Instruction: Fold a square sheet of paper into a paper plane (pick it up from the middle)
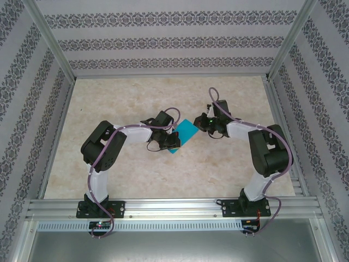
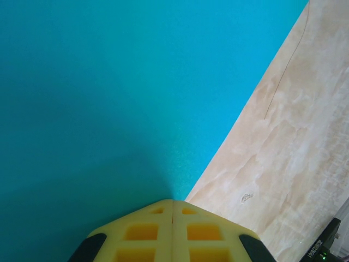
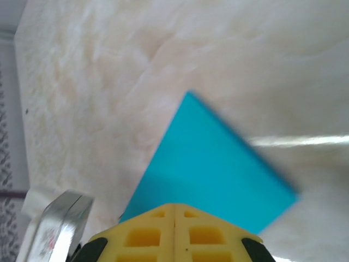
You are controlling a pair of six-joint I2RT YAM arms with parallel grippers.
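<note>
Left gripper (image 2: 173,215) clenched, pads flush along their seam; paper (image 2: 98,98) springs from right at its tips and sweeps off to the left of them, one long edge running from the seam out ahead and to the right; read as shut tips pressing down near an edge, with the sheet flat on the table. Right gripper (image 3: 174,218) also clenched; paper lies just ahead of its tips, the near edge passing behind the pads and the far corner pointing ahead; cannot tell whether it pinches the sheet or merely sits over it, edges blurred there. From above, the two grippers meet nose to nose over the middle of the table (image 1: 136,98), paper between them and closer to the left tips. No crease that I can make out; sheet looks about twice as long as wide, so judged early: paper on the table, already folded in half. For the next fold: use the left press as a firm anchor; right tips to take the free edge opposite the left tips, carry it over until the edges line up, then press down and draw along the fold line; go slowly, thin paper will likely buckle or slip; match the corners before creasing; a skewed fold would spoil every later one.
</note>
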